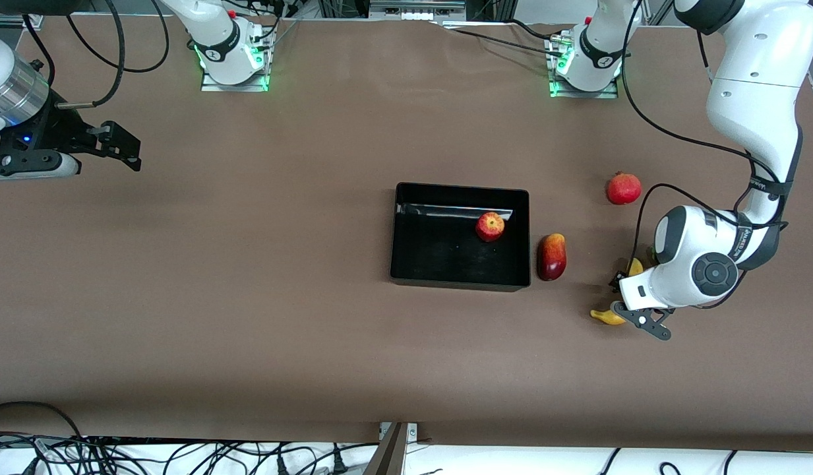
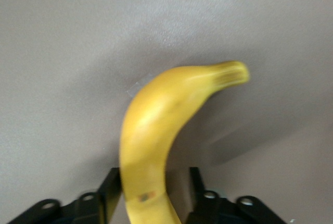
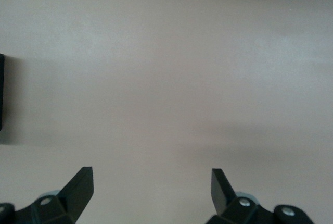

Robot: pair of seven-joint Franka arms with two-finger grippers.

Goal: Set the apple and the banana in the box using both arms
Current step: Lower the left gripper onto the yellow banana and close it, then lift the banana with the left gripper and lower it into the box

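You have the small round red apple point(image 1: 490, 226) with yellowish patches already inside the glossy black rectangular open-topped box point(image 1: 406, 264), lying near the corner that is farther from the front camera and toward the left arm's end of the worktop point(image 1: 248, 264). The box sits around the middle of the brown worktop.

The long curved yellow banana point(image 2: 156, 130) is toward the left arm's end, mostly hidden in the front view under the left arm's wrist, with one tip point(image 1: 606, 316) showing nearer the front camera and another bit point(image 1: 635, 266) showing farther from it. The left pincer point(image 2: 151, 190) is down at the banana. In your left wrist view its two black fingers point(image 2: 110, 185) stand on either side of the fruit's body, close against it. The view is blurred, so you cannot tell whether the banana rests on the worktop or is slightly raised.

An oblong red-orange mango point(image 1: 552, 256) lies just beside the box's wall on the side toward the left arm's end. A larger all-red round fruit with a crown tip point(image 1: 624, 188) lies farther from the front camera than the banana.

Your right arm waits at its own end of the worktop, well apart from the box. The right pincer point(image 3: 151, 187) hovers over bare worktop with its fingers spread wide, holding nothing.
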